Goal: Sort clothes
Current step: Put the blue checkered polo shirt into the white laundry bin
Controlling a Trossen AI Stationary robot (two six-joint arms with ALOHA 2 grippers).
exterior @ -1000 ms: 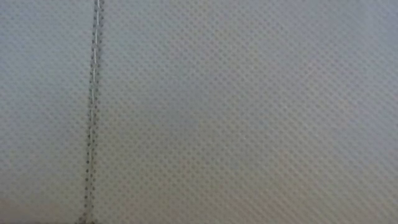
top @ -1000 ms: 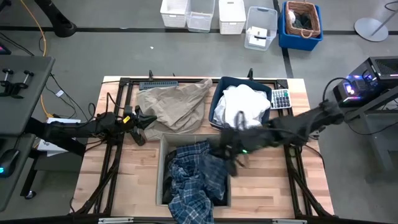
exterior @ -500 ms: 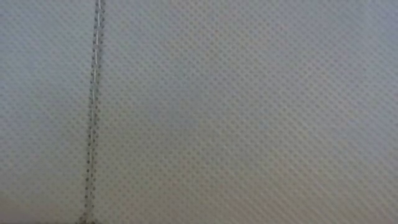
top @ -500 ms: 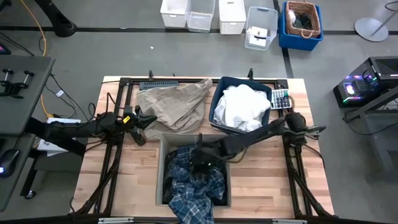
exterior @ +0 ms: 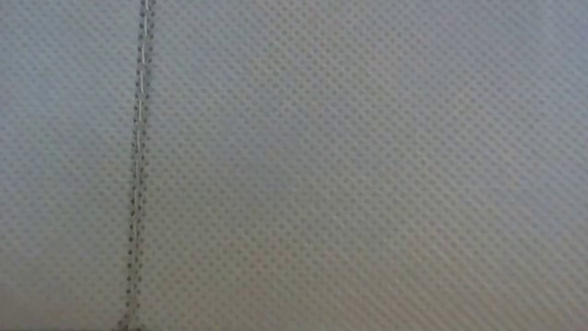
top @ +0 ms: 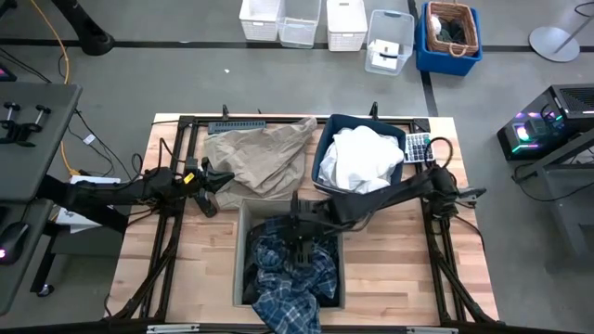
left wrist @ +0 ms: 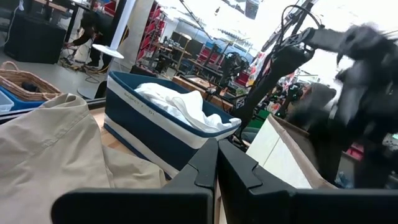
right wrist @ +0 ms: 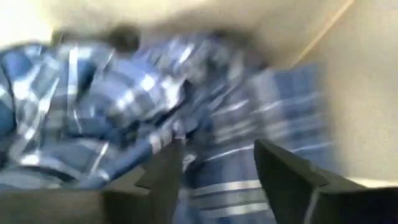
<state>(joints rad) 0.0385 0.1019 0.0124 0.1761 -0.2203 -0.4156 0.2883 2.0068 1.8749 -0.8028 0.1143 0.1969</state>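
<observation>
A blue-and-white plaid shirt lies crumpled in a beige bin at the table's near middle, one end spilling over the near rim. My right gripper is over it, open and slanting down, and its two fingers frame the shirt in the right wrist view. A white garment fills the navy bin at the far right. A beige-khaki garment lies spread on the table at the far middle. My left gripper waits shut at the table's left, beside the khaki garment. My right gripper comes at the plaid shirt from above and from the table's right, its fingers spread over the cloth. The view is blurred, so I cannot tell whether the fingertips touch the shirt.
A calculator lies at the far right corner beside the navy bin. A dark metal frame runs around the tabletop. The low view is filled by a grey mesh wall. White bins and a blue crate stand on the floor beyond the table.
My right gripper has swung from beside the navy bin toward the table's left edge and gone down over the beige bin, tipping to point more steeply down at the plaid shirt. The left arm has kept still.
</observation>
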